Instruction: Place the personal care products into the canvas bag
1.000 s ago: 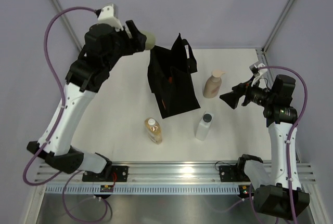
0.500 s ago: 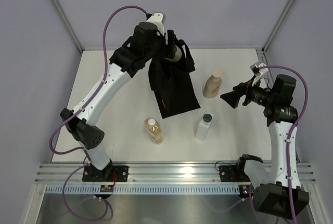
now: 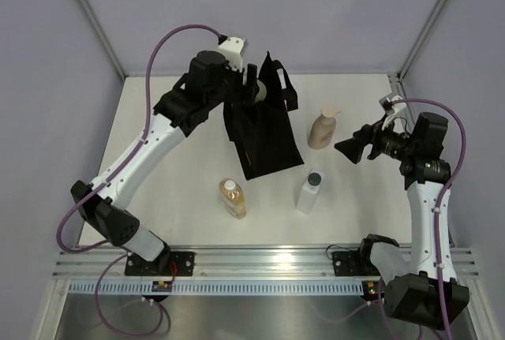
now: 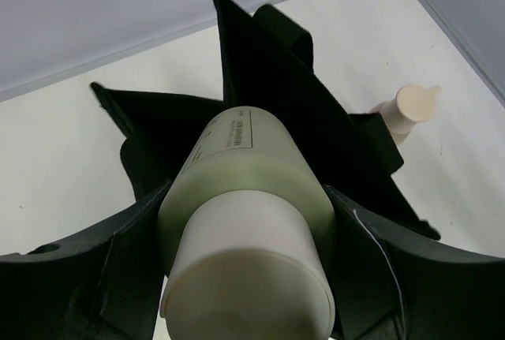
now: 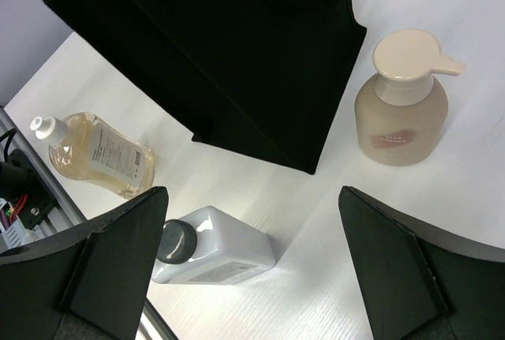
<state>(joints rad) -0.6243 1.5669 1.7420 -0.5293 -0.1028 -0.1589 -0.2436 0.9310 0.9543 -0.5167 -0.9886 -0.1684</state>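
The black canvas bag [image 3: 264, 131] stands at the table's middle back, with its mouth open toward the far side. My left gripper [image 3: 251, 87] is shut on the pale olive bottle [image 4: 245, 198] and holds it just over the bag's mouth [image 4: 268, 64]. The beige pump bottle [image 3: 322, 128] stands right of the bag. The clear bottle with black cap [image 3: 309, 190] and the amber bottle [image 3: 233, 198] stand in front of it. My right gripper [image 3: 347, 151] is open and empty, right of the pump bottle. In the right wrist view I see the pump [image 5: 402, 103], clear [image 5: 213, 245] and amber [image 5: 99, 155] bottles. The two orange-and-blue bottles are out of view.
An aluminium rail [image 3: 260, 265] runs along the near edge by the arm bases. Frame posts [image 3: 430, 20] rise at the back corners, with grey walls on both sides.
My left arm swung right from just left of the bag, carrying the pale olive bottle to the bag's mouth. The right arm and the table bottles have not moved.
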